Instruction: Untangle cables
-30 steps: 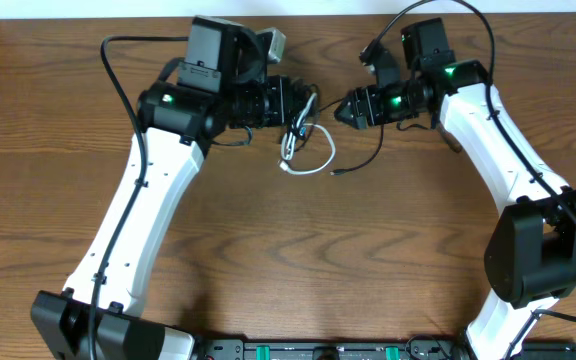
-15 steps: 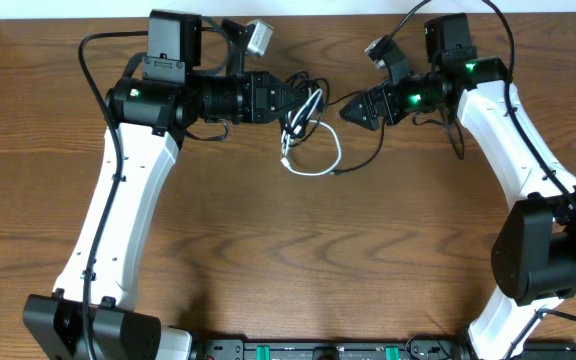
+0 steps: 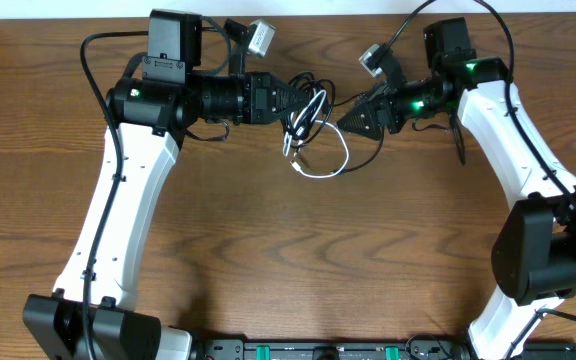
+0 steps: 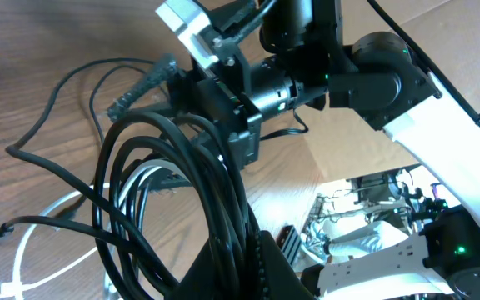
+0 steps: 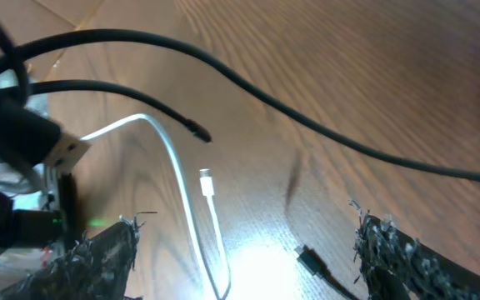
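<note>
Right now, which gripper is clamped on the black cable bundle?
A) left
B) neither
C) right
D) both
A: the left gripper is shut on the black cables, which run down into its grip in the left wrist view, while the right gripper stands open with only table and loose cable between its fingers.

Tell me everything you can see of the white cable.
The white cable is a thin, smooth, plastic-looking cord. It hangs in an open loop above the wooden table, just below the bunch of black cables between the two arms. Its upper part runs up into that bunch and tangles with it. One end, a small white plug, hangs in the air above the wood with nothing touching it.
</note>
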### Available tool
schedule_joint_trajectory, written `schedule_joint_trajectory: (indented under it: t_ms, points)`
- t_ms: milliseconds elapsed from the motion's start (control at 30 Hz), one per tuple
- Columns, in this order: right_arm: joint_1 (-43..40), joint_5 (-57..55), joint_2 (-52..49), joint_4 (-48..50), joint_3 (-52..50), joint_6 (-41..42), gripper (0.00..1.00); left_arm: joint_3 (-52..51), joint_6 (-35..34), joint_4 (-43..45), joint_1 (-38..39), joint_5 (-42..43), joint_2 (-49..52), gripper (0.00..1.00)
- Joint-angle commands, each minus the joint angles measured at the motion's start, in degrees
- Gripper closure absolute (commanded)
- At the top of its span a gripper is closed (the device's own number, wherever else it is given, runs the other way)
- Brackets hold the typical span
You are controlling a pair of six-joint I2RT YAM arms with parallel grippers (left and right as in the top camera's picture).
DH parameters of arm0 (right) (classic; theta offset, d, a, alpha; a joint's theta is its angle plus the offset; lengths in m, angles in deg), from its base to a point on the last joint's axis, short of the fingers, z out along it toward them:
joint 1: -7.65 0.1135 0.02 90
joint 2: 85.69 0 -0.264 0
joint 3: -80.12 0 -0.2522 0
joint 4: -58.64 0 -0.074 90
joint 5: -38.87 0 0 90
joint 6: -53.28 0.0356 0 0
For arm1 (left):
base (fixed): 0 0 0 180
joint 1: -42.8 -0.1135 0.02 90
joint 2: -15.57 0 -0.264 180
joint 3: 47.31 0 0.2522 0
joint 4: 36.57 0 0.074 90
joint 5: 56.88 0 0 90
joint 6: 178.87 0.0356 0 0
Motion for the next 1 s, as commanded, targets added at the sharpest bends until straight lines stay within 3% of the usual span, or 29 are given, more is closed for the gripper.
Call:
schedule_joint_trajectory:
  t_ms: [0, 100, 300, 467, 800, 967]
  points:
    - [-1.5, 6.8, 0.4, -1.2, 0.4, -1.3, 0.19, 0.4, 0.4, 0.1, 0.0, -3.4, -0.8, 0.92]
    - [-1.5, 9.7, 0.7, -1.8, 0.4, -1.0, 0.23, 0.4, -4.5, 0.0, 0.0, -10.6, -0.8, 0.92]
    - [-0.7, 7.8, 0.8, 0.0, 0.4, 7.4, 0.32, 0.3, -13.4, 0.0, 1.3, -27.6, -0.7, 0.92]
    - [2.6, 7.4, 0.8, 4.1, 0.4, 11.8, 0.36, -0.9, -26.8, 0.0, 4.7, -41.7, -0.7, 0.92]
    - [5.5, 0.4, 0.8, 4.9, 0.4, 15.0, 0.37, -1.5, -38.1, -4.8, 12.0, -57.6, 0.2, 0.92]
    - [6.7, 6.4, 0.9, 4.7, 0.4, 8.2, 0.37, -1.5, -47.1, -5.3, 11.6, -58.4, 1.2, 0.92]
